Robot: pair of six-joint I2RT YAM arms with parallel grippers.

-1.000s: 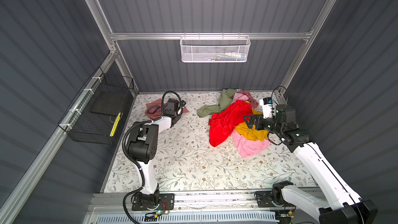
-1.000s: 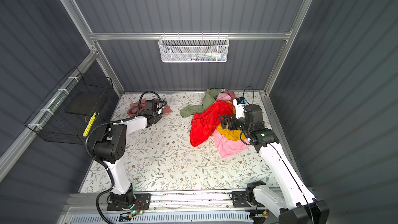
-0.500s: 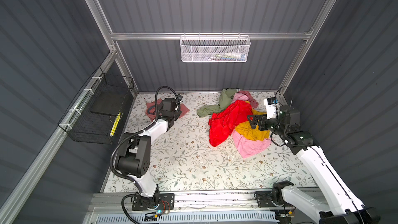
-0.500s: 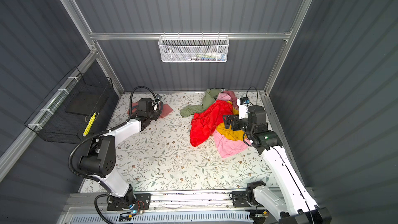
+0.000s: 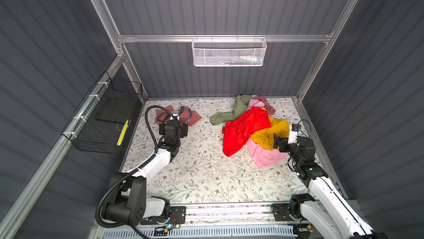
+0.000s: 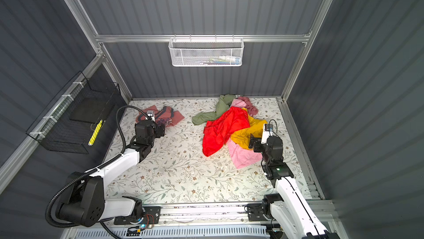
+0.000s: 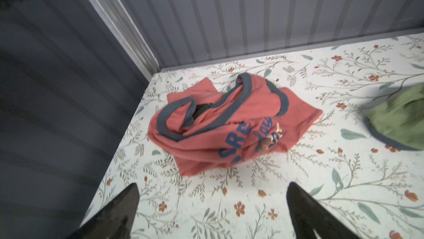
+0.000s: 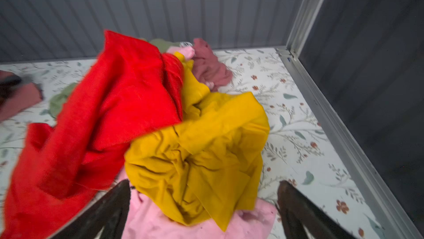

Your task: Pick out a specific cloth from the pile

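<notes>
- Light-pink fabric forms the nearest edge of the pile (image 5: 243, 125), heaped on the right side of the floral tabletop (image 5: 202, 171). Mustard yellow lies over it, bright red drapes to the left, and olive green and dusty rose lie at the far end.
- The right pincer (image 5: 278, 143) hovers at the pile's near right edge, over the yellow and pink folds, a little nearer the front than a second ago.
- In the right wrist view its fingers (image 8: 110, 208) are spread wide with the yellow bundle ahead of them. Nothing is pinched, and whether the tips brush the pink fabric below cannot be told.
- The left pincer (image 5: 183, 127), which was down on the cloth a second ago, has lifted and drawn back toward the front.
- Its fingers (image 7: 114, 210) are now spread fully, with only bare tabletop between them. It holds nothing and touches nothing.
- The cloth (image 7: 206, 139) lies released and crumpled in the far left corner, just beyond that pincer and well apart from the pile. Its blue-grey trim loops on top and its blue lettering shows on the near side.
- Beyond, a black wire basket (image 5: 103, 120) hangs on the left wall and a white mesh basket (image 5: 229, 53) on the back rail.
</notes>
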